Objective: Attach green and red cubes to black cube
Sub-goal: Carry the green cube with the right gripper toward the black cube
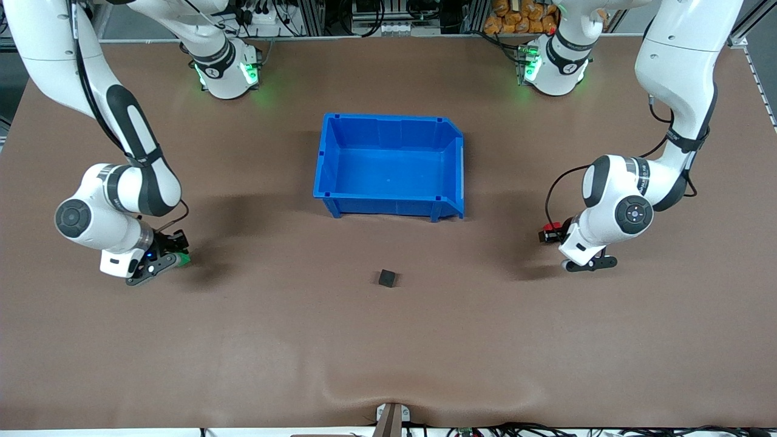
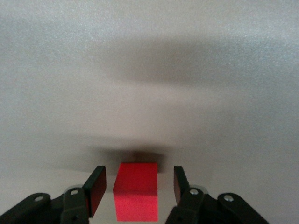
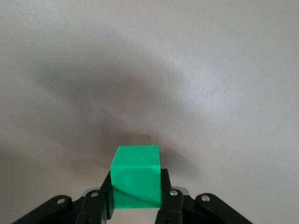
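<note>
Brown matting covers the table [image 1: 255, 340]. Toward its own end, the right gripper [image 3: 135, 198] is clamped on the green cube [image 3: 135, 179]. The left gripper [image 2: 135, 189] straddles the red cube [image 2: 136, 191], fingers [image 2: 96, 189] apart and clear of its sides. Between both claws lies the black cube [image 1: 387, 278], near the blue bin [image 1: 388, 165].

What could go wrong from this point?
The left gripper straddles the red cube with gaps on both sides; closing off-centre may nudge it. The right gripper pinches the green cube only low down, so it could twist loose. The black cube lies loose and may slide when pressed.
</note>
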You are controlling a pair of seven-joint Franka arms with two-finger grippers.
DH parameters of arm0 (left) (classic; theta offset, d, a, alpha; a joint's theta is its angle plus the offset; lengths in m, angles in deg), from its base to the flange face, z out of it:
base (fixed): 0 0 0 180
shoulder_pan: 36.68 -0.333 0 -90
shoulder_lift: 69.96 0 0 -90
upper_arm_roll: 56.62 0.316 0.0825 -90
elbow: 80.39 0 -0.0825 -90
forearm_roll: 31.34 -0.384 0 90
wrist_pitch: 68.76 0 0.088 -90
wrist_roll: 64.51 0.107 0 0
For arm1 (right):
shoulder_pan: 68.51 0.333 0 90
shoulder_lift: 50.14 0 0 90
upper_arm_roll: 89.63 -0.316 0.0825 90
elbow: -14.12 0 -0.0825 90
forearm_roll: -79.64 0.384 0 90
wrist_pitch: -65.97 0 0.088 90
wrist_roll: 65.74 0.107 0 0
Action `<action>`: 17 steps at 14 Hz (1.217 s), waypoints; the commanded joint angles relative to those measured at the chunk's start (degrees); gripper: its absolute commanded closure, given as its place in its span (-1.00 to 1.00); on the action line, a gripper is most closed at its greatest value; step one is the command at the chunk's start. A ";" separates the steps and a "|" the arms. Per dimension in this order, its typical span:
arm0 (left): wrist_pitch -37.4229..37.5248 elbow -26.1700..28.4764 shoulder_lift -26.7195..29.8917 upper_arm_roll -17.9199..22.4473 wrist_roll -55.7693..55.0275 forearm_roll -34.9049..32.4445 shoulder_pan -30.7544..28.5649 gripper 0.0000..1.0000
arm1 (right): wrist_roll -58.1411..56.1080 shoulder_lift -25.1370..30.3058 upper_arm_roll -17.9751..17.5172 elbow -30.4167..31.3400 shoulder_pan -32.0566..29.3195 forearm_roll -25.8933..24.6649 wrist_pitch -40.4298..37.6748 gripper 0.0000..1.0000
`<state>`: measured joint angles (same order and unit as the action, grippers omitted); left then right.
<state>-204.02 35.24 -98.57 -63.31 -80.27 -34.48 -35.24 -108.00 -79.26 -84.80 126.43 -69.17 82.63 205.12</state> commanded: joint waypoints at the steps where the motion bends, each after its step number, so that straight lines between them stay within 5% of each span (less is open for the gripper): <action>1: -0.35 -0.05 -0.12 -0.17 -1.38 -1.96 -0.12 -0.25 | -7.55 0.03 -0.53 -4.71 -0.75 -0.71 -4.12 1.00; 4: -0.44 -0.23 -0.30 -0.17 -1.47 -1.87 0.05 -0.10 | -14.93 0.03 -0.53 -12.18 -0.92 -0.79 -12.82 1.00; 6: -0.18 -0.14 -0.21 -0.17 -1.56 -1.87 -0.04 0.43 | -22.39 -0.06 -0.53 -16.31 -0.75 -0.79 -15.47 1.00; 9: -0.09 -0.23 -0.12 -0.35 -1.82 -1.87 0.14 0.93 | -30.67 -0.41 -0.79 -20.10 -0.05 -0.53 -15.57 1.00; 17: 0.26 -4.44 -0.21 -0.43 -5.77 -1.87 -0.47 1.00 | -31.92 -7.51 -0.88 -31.25 10.67 0.17 -15.75 1.00</action>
<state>-204.04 32.77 -98.76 -63.68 -84.24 -34.79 -35.37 -139.43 -82.40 -86.03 101.10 -60.42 82.71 190.56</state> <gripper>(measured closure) 0.604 0.604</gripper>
